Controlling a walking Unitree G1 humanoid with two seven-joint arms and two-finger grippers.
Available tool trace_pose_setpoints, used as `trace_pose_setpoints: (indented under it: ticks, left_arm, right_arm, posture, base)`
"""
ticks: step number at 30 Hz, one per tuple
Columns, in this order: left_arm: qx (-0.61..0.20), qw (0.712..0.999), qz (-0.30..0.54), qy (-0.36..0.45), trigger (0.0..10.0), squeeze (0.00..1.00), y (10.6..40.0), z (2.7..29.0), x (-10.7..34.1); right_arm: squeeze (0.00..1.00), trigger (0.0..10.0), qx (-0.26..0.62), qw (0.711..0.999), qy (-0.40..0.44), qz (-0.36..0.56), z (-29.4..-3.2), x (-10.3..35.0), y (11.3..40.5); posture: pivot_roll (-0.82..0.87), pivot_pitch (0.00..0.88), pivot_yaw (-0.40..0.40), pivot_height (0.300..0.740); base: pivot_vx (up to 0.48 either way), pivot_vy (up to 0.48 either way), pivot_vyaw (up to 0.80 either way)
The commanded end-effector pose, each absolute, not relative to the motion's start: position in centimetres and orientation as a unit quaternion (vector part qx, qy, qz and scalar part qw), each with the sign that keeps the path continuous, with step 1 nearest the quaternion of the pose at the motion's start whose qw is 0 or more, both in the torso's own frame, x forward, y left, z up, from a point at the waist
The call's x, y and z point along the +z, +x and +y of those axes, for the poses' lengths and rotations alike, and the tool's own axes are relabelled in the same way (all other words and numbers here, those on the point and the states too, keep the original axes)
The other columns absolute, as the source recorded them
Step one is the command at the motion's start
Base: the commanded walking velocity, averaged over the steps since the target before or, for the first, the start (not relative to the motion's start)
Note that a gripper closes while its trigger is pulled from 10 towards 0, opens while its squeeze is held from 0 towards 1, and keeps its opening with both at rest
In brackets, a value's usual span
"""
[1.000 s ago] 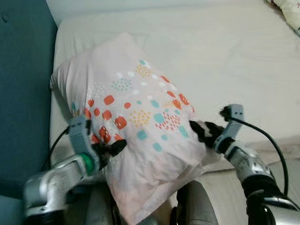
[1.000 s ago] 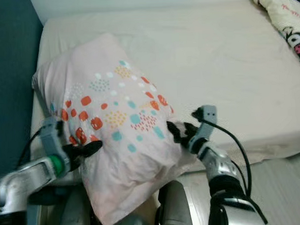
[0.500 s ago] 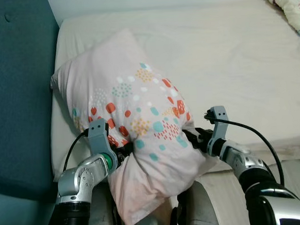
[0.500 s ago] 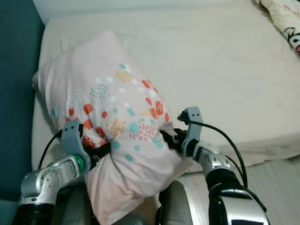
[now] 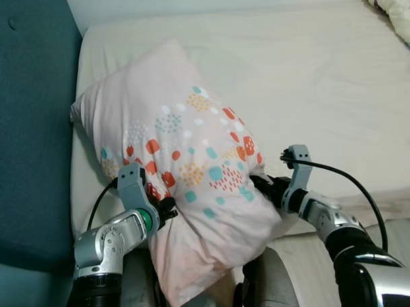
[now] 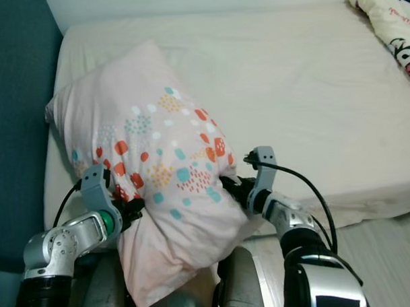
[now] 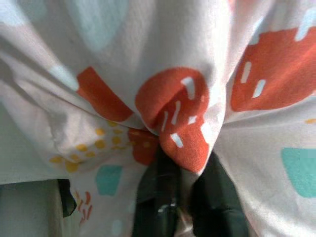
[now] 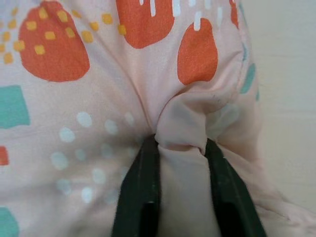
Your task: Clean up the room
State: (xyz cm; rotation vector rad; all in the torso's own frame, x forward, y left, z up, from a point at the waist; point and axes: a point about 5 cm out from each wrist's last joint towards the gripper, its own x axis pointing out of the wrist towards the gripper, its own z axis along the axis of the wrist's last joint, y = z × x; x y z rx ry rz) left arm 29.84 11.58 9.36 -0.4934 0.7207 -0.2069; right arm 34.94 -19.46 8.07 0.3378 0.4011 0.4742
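A: Nearest first. Left pincer [image 5: 168,207] low at the near-left, clamped on a fold of the pillow [image 5: 185,161]; cloth bunched between both fingers [image 7: 158,190] in the wrist view.

B: Right pincer [image 5: 261,184]?

A: Near-right, level with the left. Fingers [image 8: 140,192] a little apart, a ridge of pink cover pinched tight between them. So clamped on the same pillow, opposite edge.

B: Pillow relative to the two?

A: Between them and beyond. Near end sagging past the bed [image 5: 310,76] edge, above the robot's lap. Long axis running from that near end up and away to the left, far corner close to the blue headboard [image 5: 29,119]. Far half resting on the mattress.

B: Nearer arm?

A: Neither, really; both gripping at about the same depth, one each side. Bulk of the pillow ahead of both pincers, toward the far left.

B: Next move, as a guess?

A: Probably a push forward and leftward along that axis, to seat the pillow flat at the head of the bed. Soft load, likely to droop between the grips.

B: Farther off?

A: Bare cream sheet, then a printed quilt [image 6: 389,26] at the far-right corner.
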Motion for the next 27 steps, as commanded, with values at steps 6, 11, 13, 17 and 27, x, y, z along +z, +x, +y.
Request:
trace_pose_setpoints:
  ticks: [6, 11, 13, 17, 27]
  left_arm:
    - [-0.09, 0.888, 0.378, -0.247, 0.0, 0.0, 29.2, 11.4, 8.6]
    - [-0.079, 0.906, 0.326, -0.256, 0.0, 0.0, 30.5, 11.6, 11.0]
    - [-0.078, 0.916, 0.298, -0.255, 0.0, 0.0, 31.1, 11.6, 12.2]
    - [-0.082, 0.957, 0.167, -0.224, 0.0, 0.0, 33.3, 12.5, 18.5]
    - [-0.019, 0.994, -0.093, -0.049, 0.0, 0.0, 35.4, 16.6, 31.9]
  right_arm:
    - [0.0, 0.0, 0.227, 0.929, 0.199, 0.213, -18.6, 6.8, 34.4]
    - [0.0, 0.0, 0.246, 0.921, 0.254, 0.161, -16.6, 8.7, 35.7]
    - [0.0, 0.0, 0.269, 0.913, 0.276, 0.134, -15.6, 9.9, 36.3]
    - [0.0, 0.0, 0.353, 0.874, 0.331, 0.051, -11.8, 14.5, 38.0]
    - [0.0, 0.0, 0.411, 0.86, 0.303, -0.003, -3.9, 22.0, 39.7]
  posture:
    - [0.11, 0.148, 0.057, 0.605]
    - [0.1, 0.156, 0.06, 0.605]
    - [0.1, 0.157, 0.06, 0.605]
    - [0.11, 0.158, 0.056, 0.605]
    - [0.19, 0.183, 0.013, 0.605]
  base:
    - [0.0, 0.0, 0.0]
    - [0.0, 0.0, 0.0]
    - [0.0, 0.0, 0.0]
    - [0.0, 0.0, 0.0]
    - [0.0, 0.0, 0.0]
